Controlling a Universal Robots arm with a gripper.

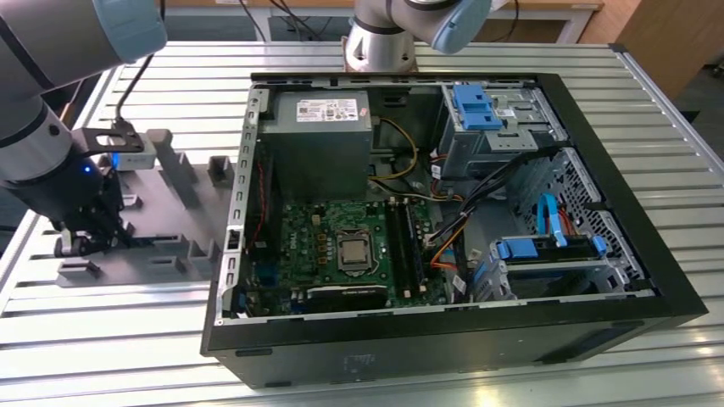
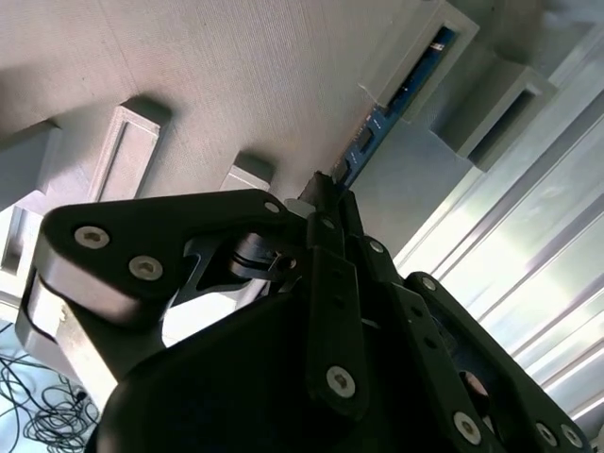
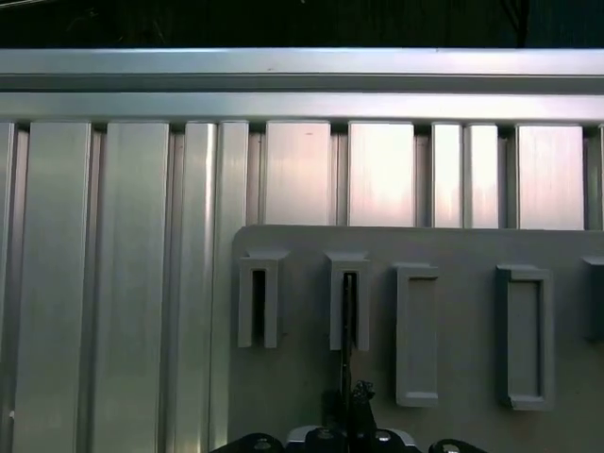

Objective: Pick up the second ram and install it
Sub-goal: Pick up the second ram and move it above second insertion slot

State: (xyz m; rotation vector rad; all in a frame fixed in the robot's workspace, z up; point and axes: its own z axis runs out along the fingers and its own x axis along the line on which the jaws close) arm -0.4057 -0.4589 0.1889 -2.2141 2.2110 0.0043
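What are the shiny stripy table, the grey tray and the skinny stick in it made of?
Table: looks like bare metal, probably aluminium; its silvery ribbed slats shine. Grey tray: likely matte plastic, with fine layered lines, perhaps printed. Second ram: a thin circuit board, bluish-green with small dark parts.

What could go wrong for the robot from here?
1. The tool grips the thin ram, which stands on edge in a narrow slot of the tray; a tilted lift might jam or bend it.
2. Cables hang close to the motherboard slots in the case and might snag it.
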